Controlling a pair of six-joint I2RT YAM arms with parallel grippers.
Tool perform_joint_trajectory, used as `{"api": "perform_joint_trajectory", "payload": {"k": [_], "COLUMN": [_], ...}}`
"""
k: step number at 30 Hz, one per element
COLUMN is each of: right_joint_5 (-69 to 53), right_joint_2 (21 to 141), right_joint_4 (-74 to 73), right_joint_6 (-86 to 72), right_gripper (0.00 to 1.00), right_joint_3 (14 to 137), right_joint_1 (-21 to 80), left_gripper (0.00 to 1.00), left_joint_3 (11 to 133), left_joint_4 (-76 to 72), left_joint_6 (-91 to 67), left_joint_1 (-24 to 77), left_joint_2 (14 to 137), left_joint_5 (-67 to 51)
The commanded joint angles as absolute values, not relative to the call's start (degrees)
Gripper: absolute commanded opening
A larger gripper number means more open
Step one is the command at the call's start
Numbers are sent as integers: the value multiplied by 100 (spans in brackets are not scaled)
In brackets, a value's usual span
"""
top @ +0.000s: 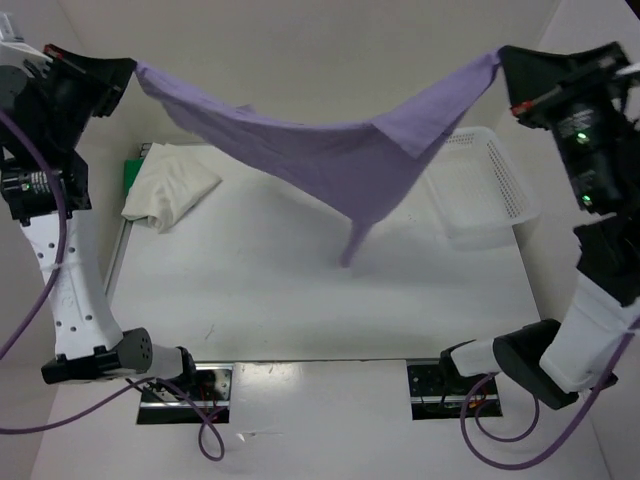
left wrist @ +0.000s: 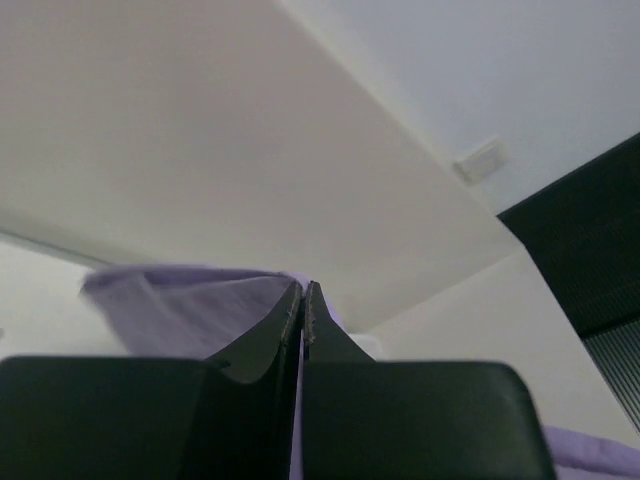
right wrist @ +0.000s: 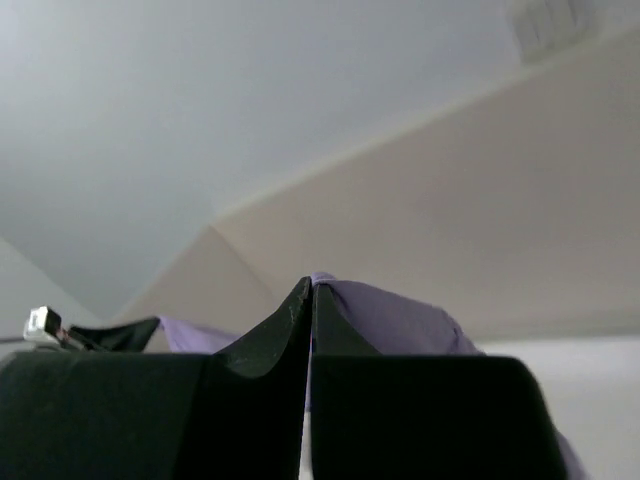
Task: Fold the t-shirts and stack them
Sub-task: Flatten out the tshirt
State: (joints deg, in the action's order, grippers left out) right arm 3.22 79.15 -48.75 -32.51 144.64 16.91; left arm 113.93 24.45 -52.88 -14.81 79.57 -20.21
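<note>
Hanging high above the table [top: 300,300], the lavender t-shirt [top: 330,160] spans the 2 arms: the left gripper [top: 128,68] is clamped tight on 1 edge and the right gripper [top: 505,62] is clamped on the opposite edge, and each wrist view shows its jaws pressed together with purple cloth between them. The cloth sags in the middle, and a loose tail dangles toward the tabletop without clearly touching it. Each pinch looks thin and near a corner, so the main risk is that pulling the arms further apart could drag the fabric out of a grip and drop that side in a heap. Lowering it unevenly could also let the dangling tail fold under and spoil a flat lay. A sweep to the left might catch the folded white t-shirt [top: 172,185], which lies on the green t-shirt [top: 131,170] at the table's far left. The only container is the basket [top: 500,180] at the right. Its visible part holds nothing, and its left corner is hidden behind the lavender cloth.
</note>
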Motion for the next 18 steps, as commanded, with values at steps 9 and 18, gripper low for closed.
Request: {"api": "perform_joint_trajectory", "payload": {"k": [9,18], "right_joint_5": [2602,1025], "right_joint_2": [8655,10738], "right_joint_4": [-4482,-4211], "right_joint_6": [-2101,-2187], "right_gripper": [0,0], "right_joint_3": [14951,15099], "right_joint_1": [2338,1619], "left_gripper": [0,0], "left_joint_3": [11395,9739], "left_joint_4": [2586,1854], "left_joint_6": [-5098,-5177], "left_joint_1": [-1459,-1406], "left_joint_2": [8060,8955], "left_joint_5": [-1345,-1187]}}
